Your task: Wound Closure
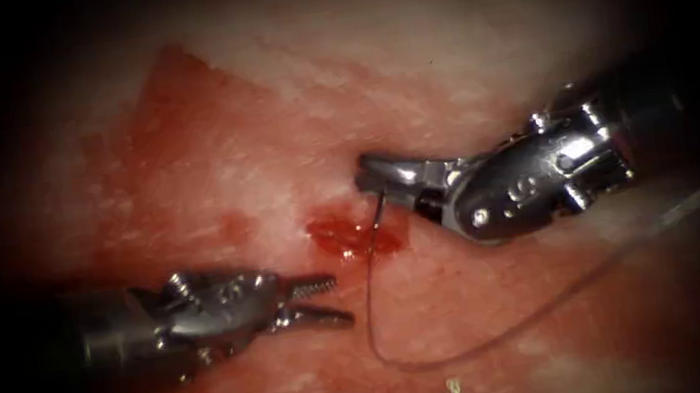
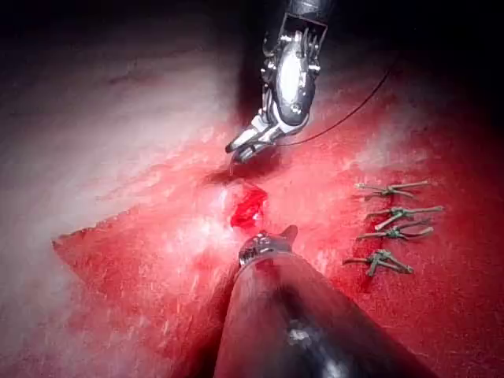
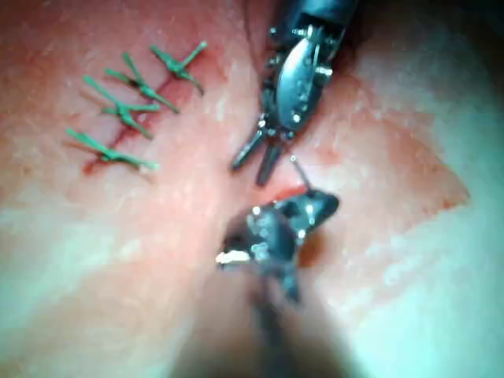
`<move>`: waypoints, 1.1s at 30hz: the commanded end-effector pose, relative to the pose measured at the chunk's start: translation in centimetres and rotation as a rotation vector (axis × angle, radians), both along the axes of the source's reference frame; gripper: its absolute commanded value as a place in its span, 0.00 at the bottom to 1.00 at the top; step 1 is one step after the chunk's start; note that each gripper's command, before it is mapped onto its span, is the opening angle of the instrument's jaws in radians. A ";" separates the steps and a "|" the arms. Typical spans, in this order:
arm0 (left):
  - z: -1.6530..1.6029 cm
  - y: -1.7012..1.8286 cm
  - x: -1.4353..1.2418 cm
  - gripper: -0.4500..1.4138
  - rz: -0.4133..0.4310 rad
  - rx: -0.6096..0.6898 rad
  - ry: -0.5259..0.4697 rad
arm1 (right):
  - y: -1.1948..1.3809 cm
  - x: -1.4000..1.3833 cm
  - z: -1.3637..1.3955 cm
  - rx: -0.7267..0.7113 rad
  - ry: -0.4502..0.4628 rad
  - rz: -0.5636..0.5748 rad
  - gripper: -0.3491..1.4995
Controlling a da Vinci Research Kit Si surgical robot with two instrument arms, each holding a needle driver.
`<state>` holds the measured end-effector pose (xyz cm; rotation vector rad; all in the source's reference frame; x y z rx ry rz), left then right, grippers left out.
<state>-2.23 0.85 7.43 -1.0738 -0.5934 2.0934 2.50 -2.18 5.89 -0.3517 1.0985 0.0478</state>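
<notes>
My right tool point(image 1: 367, 169) comes in from the right, its jaws shut on the dark curved needle point(image 1: 379, 206) near one end. The needle runs down from the jaws in front of the red cut point(image 1: 346, 235) in the tissue point(image 1: 269, 144); its lower end joins the thread. Thread point(image 1: 481, 347) leaves the needle's end, loops downward and trails off to the right. My left tool point(image 1: 341, 298) lies on the left side of the cut, jaws open, holding nothing. In the right wrist view the left tool point(image 3: 250, 173) is spread open just beyond a short piece of needle point(image 3: 299, 175).
Several finished stitches with cut green thread ends point(image 2: 390, 224) sit in a row farther along the wound, also seen as stitches point(image 3: 126, 110) and as thread ends point(image 1: 455, 392) at the lower edge. Red fluid point(image 1: 173, 111) stains the tissue around the cut.
</notes>
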 end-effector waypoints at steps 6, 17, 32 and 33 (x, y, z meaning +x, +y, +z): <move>0.05 -0.08 -0.07 0.27 0.002 0.004 -0.001 | 0.10 -0.13 0.37 0.212 0.094 0.106 0.00; 0.05 -0.08 -0.07 0.27 0.002 0.003 -0.002 | 0.31 -0.13 0.38 0.253 0.102 0.140 0.00; 0.08 -0.10 -0.09 0.27 0.008 0.004 0.000 | 0.40 -0.11 0.42 0.274 0.120 0.079 0.00; 0.08 -0.10 -0.09 0.27 0.009 0.004 0.000 | 0.40 -0.10 0.42 0.277 0.118 0.072 0.00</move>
